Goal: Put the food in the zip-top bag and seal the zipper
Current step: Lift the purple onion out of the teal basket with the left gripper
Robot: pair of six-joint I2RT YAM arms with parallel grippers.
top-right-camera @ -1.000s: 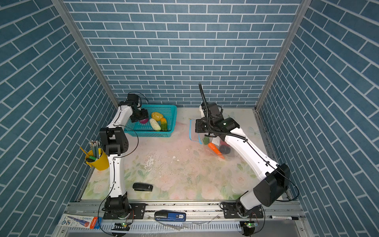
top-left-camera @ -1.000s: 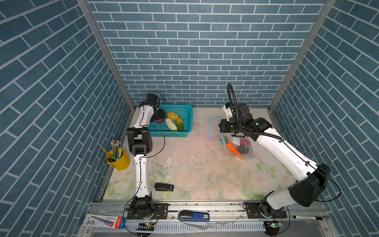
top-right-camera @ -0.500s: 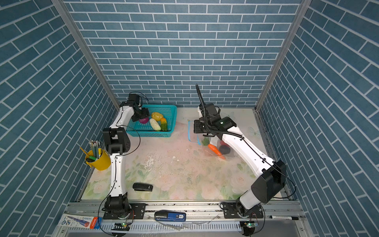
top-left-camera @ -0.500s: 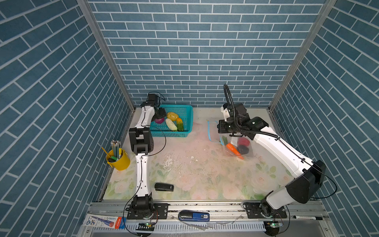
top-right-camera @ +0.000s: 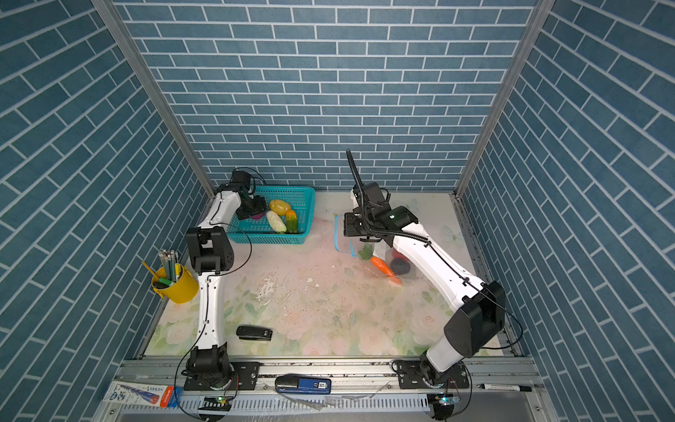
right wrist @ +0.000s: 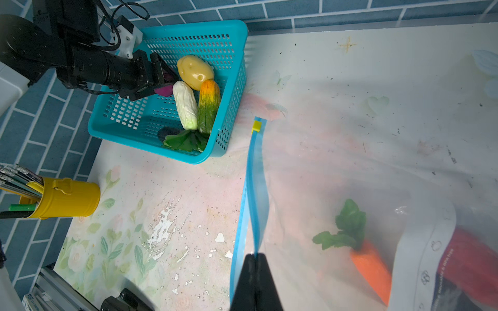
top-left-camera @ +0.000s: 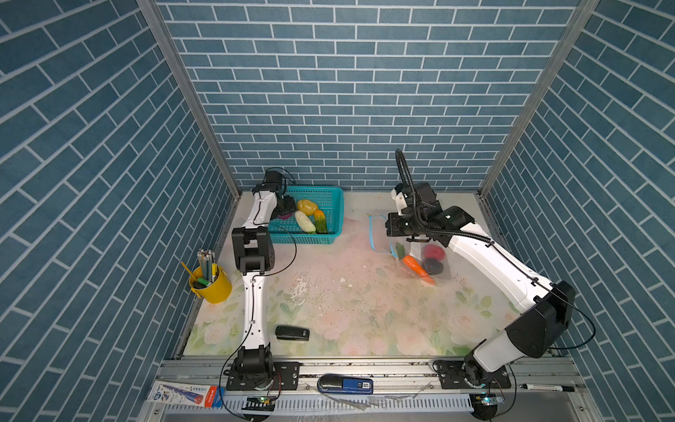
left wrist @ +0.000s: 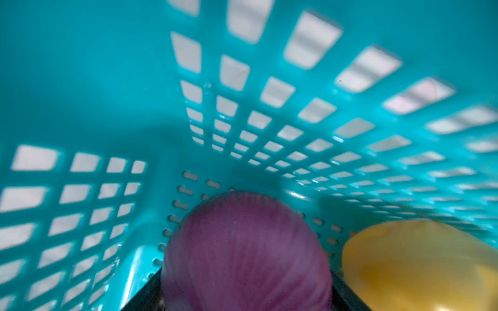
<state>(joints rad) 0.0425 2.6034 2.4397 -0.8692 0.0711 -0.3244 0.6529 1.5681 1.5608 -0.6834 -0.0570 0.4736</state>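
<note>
— How much room have you got?

— The table (top-left-camera: 347,303) is bare through its middle. Walls (top-left-camera: 328,109) close it in on the left, right and far sides. The basket (top-left-camera: 303,239) sits in the far left corner and the bag (right wrist: 323,175) lies far right, with an open strip of table between them. A cup (top-left-camera: 210,283) hugs the left edge, and a stapler (top-left-camera: 292,333) lies near.

— And your grippers?

— My left gripper (top-left-camera: 286,211) is down in the basket, jaws wide with the onion (left wrist: 248,250) between them. Whether I am squeezing it or only straddling it, I cannot tell. My right gripper (right wrist: 254,258) is pinched tight on the zipper (right wrist: 254,188), holding one lip of the mouth.

— Which way does the bag lie?

— Its mouth faces left, toward the basket. The zipper runs near to far, with the slider (right wrist: 256,126) at the far end. Inside, the carrot (top-left-camera: 414,265) points near-right.
</note>
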